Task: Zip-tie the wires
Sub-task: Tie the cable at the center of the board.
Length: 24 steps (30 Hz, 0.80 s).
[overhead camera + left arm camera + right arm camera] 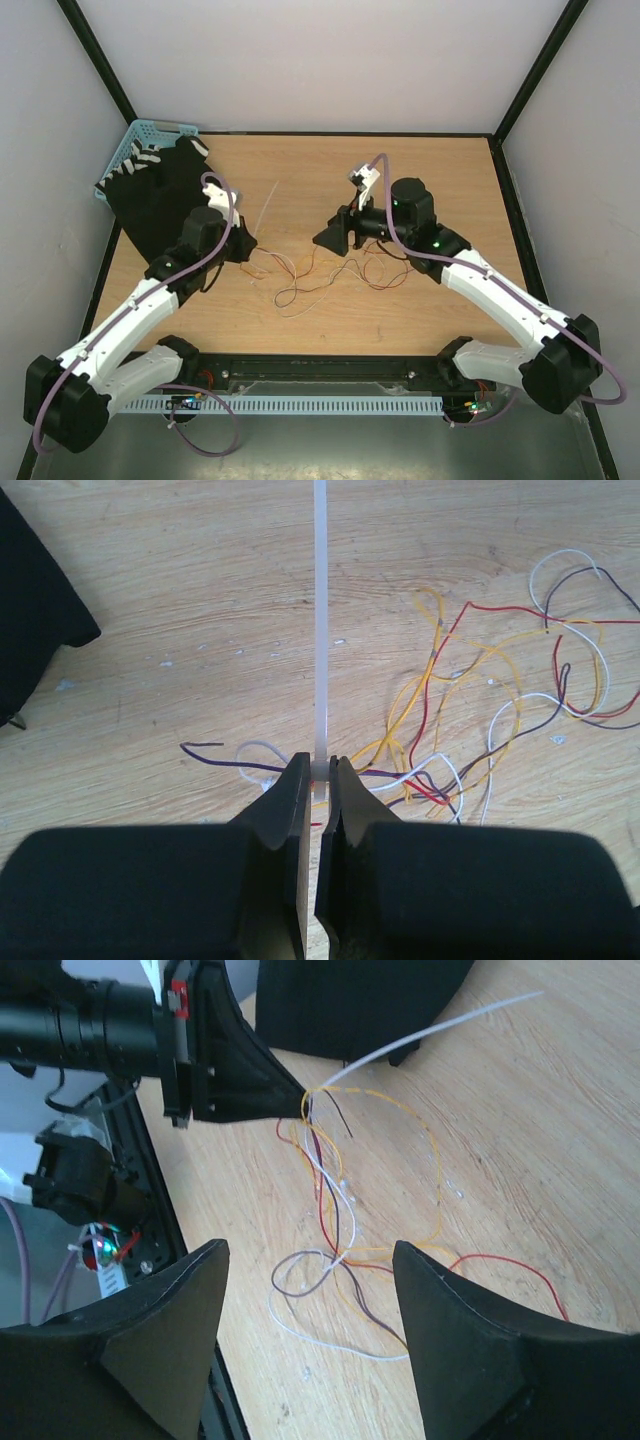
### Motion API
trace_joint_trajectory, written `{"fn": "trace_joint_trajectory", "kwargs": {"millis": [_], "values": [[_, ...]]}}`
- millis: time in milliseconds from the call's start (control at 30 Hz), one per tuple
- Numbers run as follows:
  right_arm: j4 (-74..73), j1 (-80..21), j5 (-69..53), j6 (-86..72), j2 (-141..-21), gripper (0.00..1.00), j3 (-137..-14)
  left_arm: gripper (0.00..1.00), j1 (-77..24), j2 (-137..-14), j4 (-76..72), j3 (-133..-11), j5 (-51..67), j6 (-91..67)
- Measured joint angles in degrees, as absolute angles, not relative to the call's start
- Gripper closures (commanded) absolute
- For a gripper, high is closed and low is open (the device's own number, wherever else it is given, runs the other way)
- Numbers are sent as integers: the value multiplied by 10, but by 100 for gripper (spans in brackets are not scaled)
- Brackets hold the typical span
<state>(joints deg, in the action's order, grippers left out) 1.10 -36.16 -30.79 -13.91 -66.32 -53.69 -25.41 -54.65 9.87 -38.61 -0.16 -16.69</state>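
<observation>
On table point(420, 310): left claw point(320, 767) pinches zip tie point(320, 630); right claw point(308, 1255) wide, seemingly above wires point(343, 1257).

robotics lab cell: white walls point(300, 60), black frame point(97, 58), wooden table point(400, 320), two bolted arms point(130, 320) point(500, 290)

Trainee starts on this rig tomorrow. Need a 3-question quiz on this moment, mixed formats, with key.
1. True or false: the left claw is pinching one end of the zip tie.
2. Pick one. The right claw is:
A) shut on the zip tie
B) open, gripping nothing
C) shut on a purple cable
3. Fill in: the wires lie spread on the ___.

Key
1. True. The pale strip runs straight out from between the closed fingers.
2. B. Its fingers stand wide apart with nothing between them.
3. table
</observation>
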Motion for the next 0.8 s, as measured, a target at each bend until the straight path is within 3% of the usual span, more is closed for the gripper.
{"fn": "trace_joint_trajectory", "kwargs": {"millis": [333, 400, 800], "values": [[170, -382, -255, -289, -750, 29, -530, 100, -255, -529, 65, -371, 54, -154], [183, -391, -239, -310, -781, 33, -538, 100, -256, -522, 56, -364, 62, -152], [244, -409, -176, -389, -896, 39, -590, 100, -276, -497, 16, -348, 109, -134]]}}
